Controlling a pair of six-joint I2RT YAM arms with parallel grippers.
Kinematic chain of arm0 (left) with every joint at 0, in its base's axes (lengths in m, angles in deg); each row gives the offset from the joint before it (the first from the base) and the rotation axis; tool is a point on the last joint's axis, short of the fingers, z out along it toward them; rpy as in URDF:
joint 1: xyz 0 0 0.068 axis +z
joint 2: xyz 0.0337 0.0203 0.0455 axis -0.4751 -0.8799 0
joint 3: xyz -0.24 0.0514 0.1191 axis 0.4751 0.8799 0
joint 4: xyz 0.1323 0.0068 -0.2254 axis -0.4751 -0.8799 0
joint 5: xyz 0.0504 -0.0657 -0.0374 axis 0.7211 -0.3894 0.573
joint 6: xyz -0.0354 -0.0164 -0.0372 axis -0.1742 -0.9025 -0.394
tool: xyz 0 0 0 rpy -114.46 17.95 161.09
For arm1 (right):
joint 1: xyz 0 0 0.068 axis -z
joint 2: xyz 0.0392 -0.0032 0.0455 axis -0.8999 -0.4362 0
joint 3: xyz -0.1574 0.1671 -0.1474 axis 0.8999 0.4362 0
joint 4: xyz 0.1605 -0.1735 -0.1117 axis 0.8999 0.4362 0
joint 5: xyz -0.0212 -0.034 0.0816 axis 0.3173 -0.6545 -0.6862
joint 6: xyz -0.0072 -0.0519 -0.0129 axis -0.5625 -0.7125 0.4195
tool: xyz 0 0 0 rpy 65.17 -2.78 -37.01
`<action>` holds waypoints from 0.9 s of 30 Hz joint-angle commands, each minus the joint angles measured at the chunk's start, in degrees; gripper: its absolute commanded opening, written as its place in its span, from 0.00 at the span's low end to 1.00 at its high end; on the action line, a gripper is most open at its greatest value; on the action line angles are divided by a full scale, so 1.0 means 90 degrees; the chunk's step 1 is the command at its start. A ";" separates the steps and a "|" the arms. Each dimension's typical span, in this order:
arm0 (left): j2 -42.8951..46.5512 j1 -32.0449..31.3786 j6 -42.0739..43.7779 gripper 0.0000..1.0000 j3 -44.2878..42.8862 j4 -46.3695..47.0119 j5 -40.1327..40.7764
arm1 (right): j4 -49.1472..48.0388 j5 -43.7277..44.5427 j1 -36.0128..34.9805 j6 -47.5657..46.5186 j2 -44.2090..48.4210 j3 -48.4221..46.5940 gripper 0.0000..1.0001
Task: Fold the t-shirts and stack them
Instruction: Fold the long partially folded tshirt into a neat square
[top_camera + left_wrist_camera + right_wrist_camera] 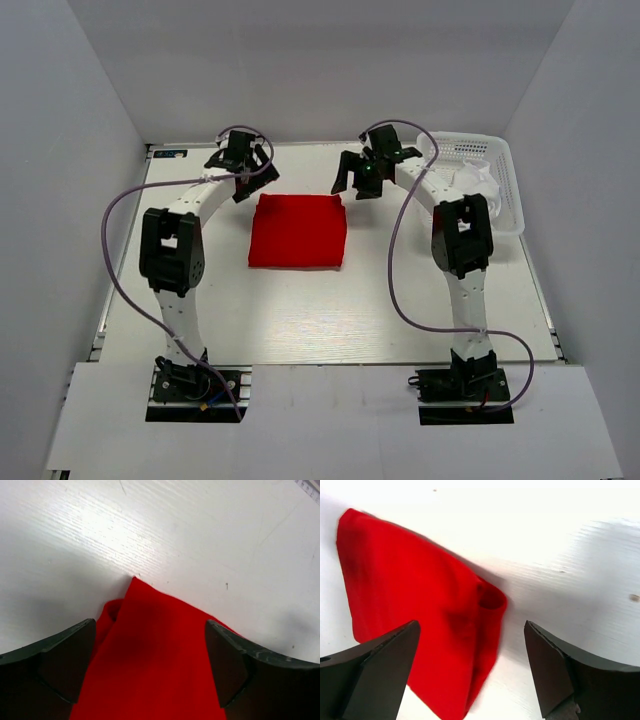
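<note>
The red t-shirt lies folded into a flat rectangle on the white table, mid-back. My left gripper hovers open over its far left corner; the left wrist view shows that red corner between the spread black fingers. My right gripper is open just beyond the far right corner; the right wrist view shows the folded shirt with a rolled edge below the open fingers. Something white and cloth-like lies in the basket; I cannot tell whether it is the white t-shirt.
A white plastic lattice basket stands at the back right beside the right arm. Grey walls enclose the table on three sides. Purple cables loop from both arms.
</note>
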 commanded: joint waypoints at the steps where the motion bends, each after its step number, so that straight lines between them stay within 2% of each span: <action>1: 0.0037 0.0061 0.0160 1.00 -0.0651 -0.0418 0.0067 | -0.0259 -0.0026 0.0037 -0.0060 0.0273 -0.0292 0.90; 3: 0.0221 0.0061 0.0160 1.00 -0.0379 -0.0418 -0.0001 | -0.0454 -0.0036 0.0018 -0.0129 0.0546 -0.0087 0.90; 8: 0.1031 0.0003 0.0218 1.00 0.1142 0.0098 -0.0225 | -0.1409 -0.0414 -0.0050 -0.0285 0.1630 0.1670 0.90; 11: 0.1364 -0.0074 0.0375 1.00 0.1700 0.0265 -0.0382 | -0.1898 -0.0913 -0.0255 -0.0480 0.2149 0.2644 0.90; 14: 0.1423 -0.0075 0.0463 1.00 0.1965 0.0344 -0.0645 | -0.2153 -0.1091 -0.0450 -0.0627 0.2354 0.3037 0.90; 17: 0.1423 -0.0075 0.0405 1.00 0.2210 0.0344 -0.0587 | -0.2358 -0.1344 -0.0568 -0.0530 0.2325 0.3466 0.90; 18: 0.1423 -0.0075 0.0405 1.00 0.2210 0.0344 -0.0587 | -0.2949 -0.1558 -0.0607 -0.0365 0.2315 0.3585 0.90; 21: 0.1287 -0.0075 0.0472 1.00 0.2210 0.0402 -0.0519 | -0.3666 -0.1755 -0.0608 -0.0062 0.1984 0.3859 0.90; 25: 0.1150 -0.0075 0.0600 1.00 0.2210 0.0334 -0.0461 | -0.3619 -0.1375 -0.0549 0.0153 0.1185 0.3606 0.90; 27: 0.1033 -0.0075 0.0658 0.96 0.2210 0.0275 -0.0460 | -0.3609 -0.1219 -0.0549 0.0154 0.0881 0.3528 0.90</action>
